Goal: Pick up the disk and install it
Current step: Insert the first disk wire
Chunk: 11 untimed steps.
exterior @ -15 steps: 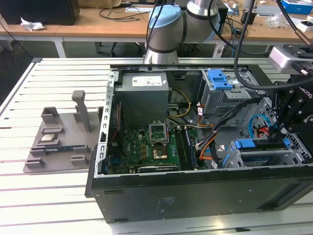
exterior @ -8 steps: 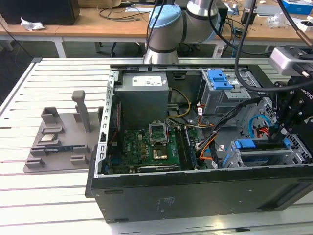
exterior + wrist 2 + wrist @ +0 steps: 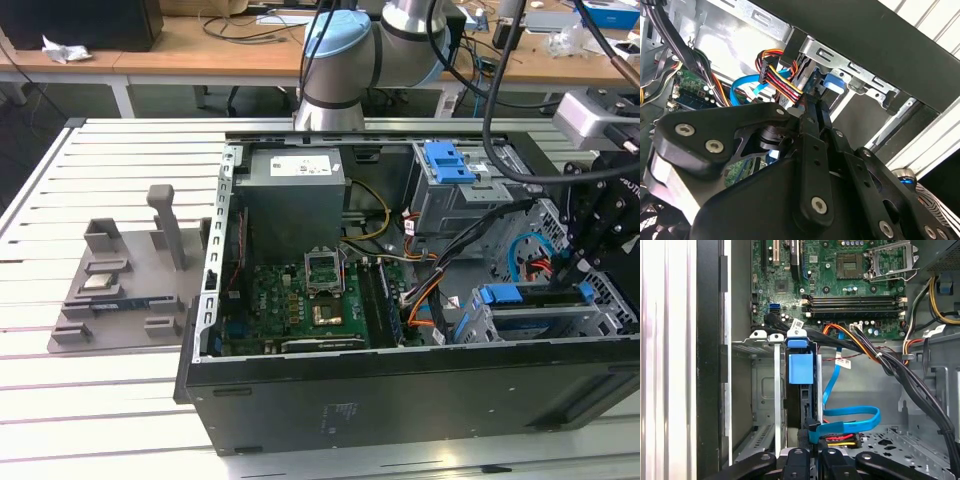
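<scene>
So the gripper (image 3: 578,262) has its fingers pinched on the disk (image 3: 801,367), seating it in the drive cage (image 3: 600,310); finishing needs a straight push.

Robot arm (image 3: 345,60) has pale blue round joint caps and silver-grey metal tube sections, seen in the exterior view. Thick black cables (image 3: 495,90) run along it toward the wrist. At the wrist a grey box-shaped camera housing (image 3: 590,115) sits above a black gripper (image 3: 580,262). Gripper body is matte black, built from flat linkage bars with rounded ends. In the second wrist view the bars (image 3: 812,165) carry silver hex-socket screws (image 3: 714,146) at the pivots, and a wide rounded black plate (image 3: 715,135) holds two of them. In the first wrist view the black links (image 3: 812,462) show round silver pivot pins.
</scene>
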Tool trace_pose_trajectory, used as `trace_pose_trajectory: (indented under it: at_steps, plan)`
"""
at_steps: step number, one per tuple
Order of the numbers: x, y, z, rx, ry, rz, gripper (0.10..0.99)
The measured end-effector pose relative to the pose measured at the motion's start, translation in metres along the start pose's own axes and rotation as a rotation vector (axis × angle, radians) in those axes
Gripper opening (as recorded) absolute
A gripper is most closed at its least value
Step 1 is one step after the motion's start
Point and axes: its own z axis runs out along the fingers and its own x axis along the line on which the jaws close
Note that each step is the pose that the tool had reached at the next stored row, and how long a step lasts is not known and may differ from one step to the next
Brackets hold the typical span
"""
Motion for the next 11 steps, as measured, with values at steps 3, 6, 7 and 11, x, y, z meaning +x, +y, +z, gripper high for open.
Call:
trace_pose_trajectory:
  at_steps: [3,6,7,11]
  plan:
    - [0.0022,0.0002,0.0009,0.0,-0.0081,0.0,0.165]
    - [0.0027,0.0001,0.0032,0.0,-0.013,-0.001,0.165]
    - [0.0028,0.0001,0.0032,0.0,-0.0149,-0.001,0.165]
    - [0.0031,0.0001,0.0037,0.0,-0.0358,-0.002,0.165]
